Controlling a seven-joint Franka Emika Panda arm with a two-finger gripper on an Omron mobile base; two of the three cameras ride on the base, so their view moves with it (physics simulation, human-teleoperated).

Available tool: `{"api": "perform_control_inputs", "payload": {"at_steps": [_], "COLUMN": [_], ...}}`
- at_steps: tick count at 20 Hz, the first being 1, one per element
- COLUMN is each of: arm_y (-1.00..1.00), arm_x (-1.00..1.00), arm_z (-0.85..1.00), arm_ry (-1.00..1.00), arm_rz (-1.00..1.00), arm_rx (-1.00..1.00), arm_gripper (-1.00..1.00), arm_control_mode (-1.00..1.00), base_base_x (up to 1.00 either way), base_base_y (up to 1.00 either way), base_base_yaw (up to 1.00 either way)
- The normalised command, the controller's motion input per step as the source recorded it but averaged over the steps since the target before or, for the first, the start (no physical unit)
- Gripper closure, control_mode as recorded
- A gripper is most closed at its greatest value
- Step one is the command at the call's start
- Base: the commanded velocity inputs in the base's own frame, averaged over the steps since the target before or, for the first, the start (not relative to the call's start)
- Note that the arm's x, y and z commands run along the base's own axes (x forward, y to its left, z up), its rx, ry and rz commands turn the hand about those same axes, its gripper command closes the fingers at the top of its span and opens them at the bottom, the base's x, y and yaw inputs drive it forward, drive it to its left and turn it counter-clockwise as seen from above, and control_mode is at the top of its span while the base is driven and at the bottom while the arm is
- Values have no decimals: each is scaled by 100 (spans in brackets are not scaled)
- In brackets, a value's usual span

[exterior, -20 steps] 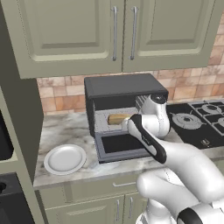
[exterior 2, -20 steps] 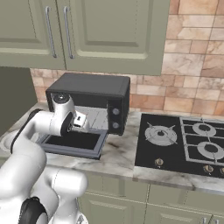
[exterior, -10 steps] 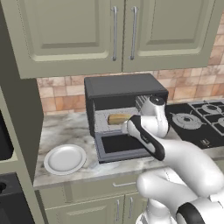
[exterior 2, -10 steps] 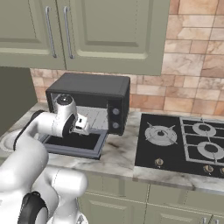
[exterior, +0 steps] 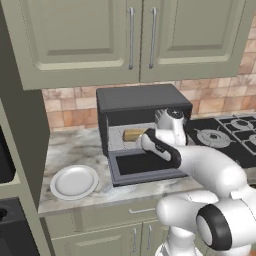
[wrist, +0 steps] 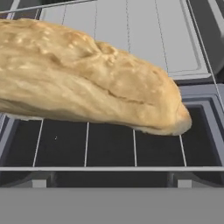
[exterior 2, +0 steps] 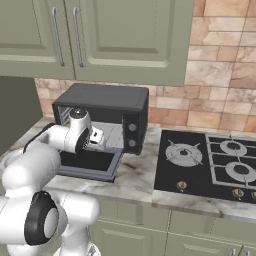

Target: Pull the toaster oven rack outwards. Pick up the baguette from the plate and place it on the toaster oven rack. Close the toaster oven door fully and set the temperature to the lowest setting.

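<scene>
oven (exterior: 141, 102): dark box on the marble counter (exterior: 70, 150) below the cabinets; right base view adds its knob strip, which the left one doesn't give you
door (exterior: 145, 167): folded all the way down, flat in front of the cavity, glass facing up
rack (wrist: 109, 168): hand view is the good one here, thin wires running under the bread with the front bar close to the camera
plate (exterior: 74, 181): left base view has it sitting bare on the counter, left of the door
baguette (wrist: 87, 87): lying on the rack, huge in the hand view; just a tan sliver inside the cavity from the left base view
gripper (exterior 2: 96, 138): at the oven mouth above the door, jaws spread wide, nothing in them
</scene>
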Motion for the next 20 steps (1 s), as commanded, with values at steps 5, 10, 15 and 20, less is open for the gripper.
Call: {"api": "perform_control_inputs", "payload": {"at_steps": [5, 10, 15, 20], "arm_y": [0, 0, 0, 0], "arm_x": [29, 42, 55, 38], "arm_z": [-3, -8, -2, 0], "arm_ry": [2, 1, 0, 0], "arm_rz": [0, 0, 0, 0], "arm_rx": [0, 0, 0, 0], "arm_gripper": [-100, -100, -100, -100], "arm_control_mode": [-100, -100, -100, -100], "base_base_x": [0, 0, 0, 0], "base_base_y": [0, 0, 0, 0], "base_base_yaw": [0, 0, 0, 0]}}
